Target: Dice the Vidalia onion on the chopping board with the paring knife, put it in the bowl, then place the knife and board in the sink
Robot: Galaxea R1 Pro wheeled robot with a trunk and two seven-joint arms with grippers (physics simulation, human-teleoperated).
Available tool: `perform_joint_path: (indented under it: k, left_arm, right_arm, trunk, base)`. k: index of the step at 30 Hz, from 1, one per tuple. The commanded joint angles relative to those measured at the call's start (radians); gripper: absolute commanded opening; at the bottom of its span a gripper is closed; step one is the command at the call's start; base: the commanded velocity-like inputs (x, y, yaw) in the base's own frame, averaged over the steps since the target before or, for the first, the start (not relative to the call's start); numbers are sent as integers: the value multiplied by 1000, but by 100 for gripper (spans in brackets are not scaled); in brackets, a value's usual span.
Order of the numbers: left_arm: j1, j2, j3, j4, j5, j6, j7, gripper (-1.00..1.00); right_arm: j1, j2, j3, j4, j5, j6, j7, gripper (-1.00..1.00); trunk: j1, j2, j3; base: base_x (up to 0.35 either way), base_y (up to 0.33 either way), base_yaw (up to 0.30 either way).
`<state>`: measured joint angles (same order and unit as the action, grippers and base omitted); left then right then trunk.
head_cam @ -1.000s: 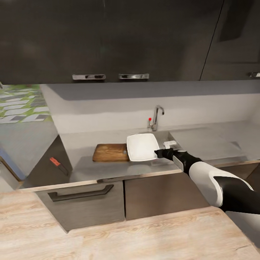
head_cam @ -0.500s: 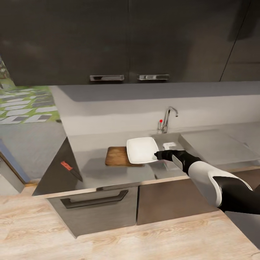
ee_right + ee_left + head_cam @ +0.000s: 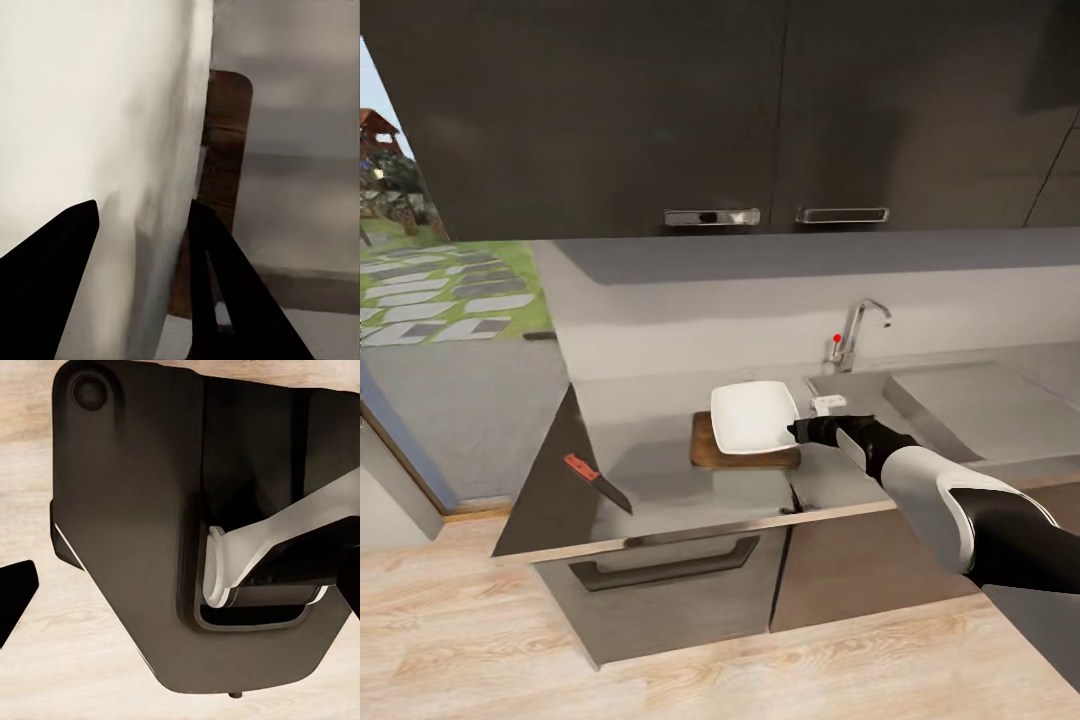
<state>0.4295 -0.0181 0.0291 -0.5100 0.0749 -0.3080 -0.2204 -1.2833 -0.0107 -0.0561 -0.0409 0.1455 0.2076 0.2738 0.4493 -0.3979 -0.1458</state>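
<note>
My right gripper point(image 3: 794, 429) is shut on the near right rim of the white square bowl point(image 3: 752, 415), which sits over most of the brown chopping board point(image 3: 703, 456). In the right wrist view the dark fingers point(image 3: 217, 277) pinch the bowl's point(image 3: 97, 112) edge, with the board point(image 3: 226, 150) behind it. The sink point(image 3: 870, 392) with its chrome tap point(image 3: 858, 330) lies just right of the bowl. A small knife point(image 3: 597, 482) with a red handle rests on the grey countertop point(image 3: 650, 425) at the left front. The onion is hidden. Both left fingertips show at the frame's side edges.
Dark wall cabinets point(image 3: 760, 110) hang over the counter, and drawer fronts point(image 3: 670, 575) are below it. The counter ends at the left beside a glass door onto a garden. The left wrist view looks at my own dark body point(image 3: 150, 532) over the wooden floor point(image 3: 67, 660).
The view has shifted left along the counter, so the counter and sink slide right in the picture. The held bowl went from right of the board to over it.
</note>
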Motion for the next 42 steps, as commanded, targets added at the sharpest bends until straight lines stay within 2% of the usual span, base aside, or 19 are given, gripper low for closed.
perform_joint_path:
  k: [1,32,42]
  left_arm:
    - [0,0,3,-1,8,1,-9,100]
    - [0,0,3,1,8,3,-8,100]
    - [0,0,3,1,8,3,-8,100]
  right_arm:
    - [-1,1,-10,-2,9,6,4,-100]
    - [-1,-2,-10,-2,9,5,6,-100]
    - [-1,-2,-11,-2,10,6,5,-100]
  trunk:
    - [1,-2,-2]
    - [1,-2,-2]
    - [1,-2,-5]
  base:
    - [3,302,0]
    - [0,302,1]
    - [0,302,198]
